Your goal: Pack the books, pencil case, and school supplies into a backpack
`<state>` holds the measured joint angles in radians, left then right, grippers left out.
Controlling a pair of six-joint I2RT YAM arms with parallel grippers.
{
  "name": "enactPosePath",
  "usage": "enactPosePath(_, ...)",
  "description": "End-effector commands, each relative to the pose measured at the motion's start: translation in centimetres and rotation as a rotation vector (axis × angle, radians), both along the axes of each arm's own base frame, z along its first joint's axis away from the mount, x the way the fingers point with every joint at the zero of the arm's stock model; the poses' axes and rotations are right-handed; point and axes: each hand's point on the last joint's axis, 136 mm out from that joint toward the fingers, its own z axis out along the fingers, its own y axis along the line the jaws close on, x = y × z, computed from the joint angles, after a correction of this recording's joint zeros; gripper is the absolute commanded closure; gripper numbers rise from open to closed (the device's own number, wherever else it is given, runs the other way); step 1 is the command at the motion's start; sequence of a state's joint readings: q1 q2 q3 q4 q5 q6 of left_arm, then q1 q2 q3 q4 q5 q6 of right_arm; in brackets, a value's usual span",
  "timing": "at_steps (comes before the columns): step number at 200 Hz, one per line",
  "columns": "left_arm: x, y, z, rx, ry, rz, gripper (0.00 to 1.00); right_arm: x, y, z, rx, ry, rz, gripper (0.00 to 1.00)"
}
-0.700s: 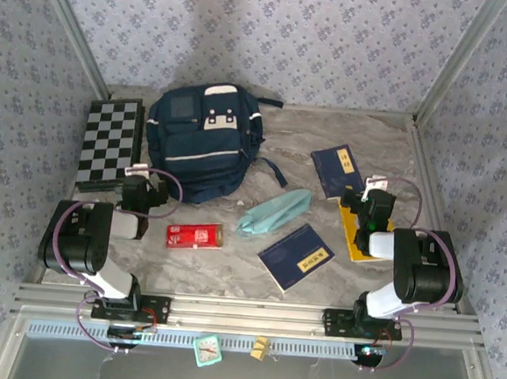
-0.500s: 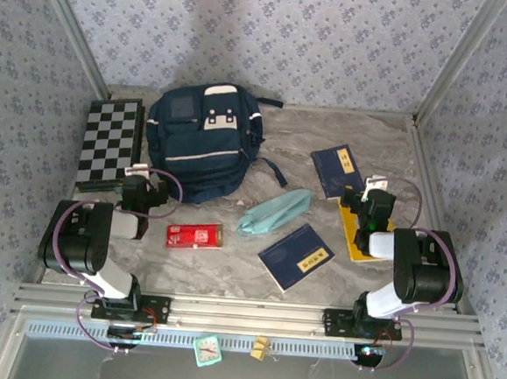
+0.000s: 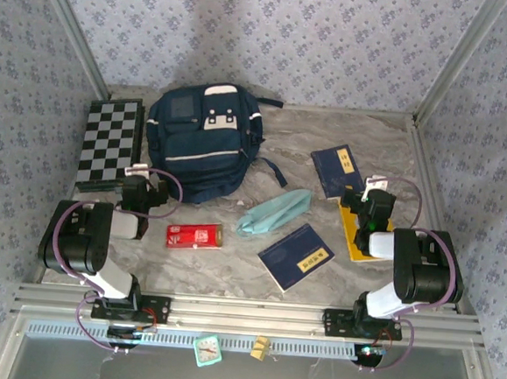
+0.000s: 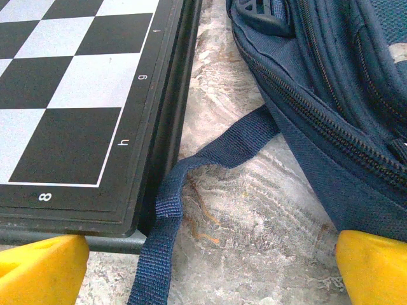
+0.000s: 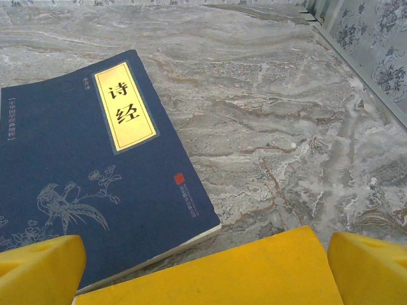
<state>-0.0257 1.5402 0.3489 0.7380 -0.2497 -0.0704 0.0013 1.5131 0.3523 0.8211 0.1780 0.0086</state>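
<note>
The navy backpack (image 3: 203, 140) lies flat at the back left, zipped side toward my left gripper (image 3: 140, 187). In the left wrist view that gripper (image 4: 210, 283) is open, its yellow fingertips (image 4: 39, 270) wide apart over bare table, with a backpack strap (image 4: 210, 155) trailing between them and the backpack (image 4: 343, 95) at right. One navy book (image 3: 337, 171) lies at the right, another (image 3: 296, 256) near the front. The teal pencil case (image 3: 275, 211) rests mid-table and the red box (image 3: 194, 235) lies front left. My right gripper (image 3: 371, 204) hangs open over the yellow book (image 5: 222, 273), beside the navy book (image 5: 95, 159).
A black-and-white chequered board (image 3: 108, 140) lies left of the backpack, and its edge (image 4: 159, 114) is close to my left fingers. Patterned walls and metal posts close in the table on three sides. A small teal object (image 3: 208, 350) and a tiny tan block (image 3: 260, 347) sit on the front ledge.
</note>
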Motion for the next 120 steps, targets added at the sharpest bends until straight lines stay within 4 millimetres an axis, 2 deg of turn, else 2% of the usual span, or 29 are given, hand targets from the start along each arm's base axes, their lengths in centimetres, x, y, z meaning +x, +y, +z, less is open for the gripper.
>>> enactPosePath(1, 2.6, 0.0, 4.3, 0.002, -0.161, -0.01, 0.0, 0.9, -0.2, 1.1, -0.012, -0.038, 0.004, 0.0)
enactPosePath(76, 2.6, 0.0, 4.4, 0.002, -0.164, -0.009, 0.0, 0.9, 0.2, 1.4, -0.02, -0.045, 0.018, 0.0)
enactPosePath(97, 2.8, -0.1, 5.5, 0.003, -0.141, -0.014, 0.0, 0.6, 0.3, 2.3, -0.046, -0.059, 0.004, 0.0)
enactPosePath(120, 2.6, 0.0, 7.8, 0.01, -0.104, -0.011, 0.0, -0.1, 0.3, 4.1, -0.062, -0.08, -0.006, 0.0)
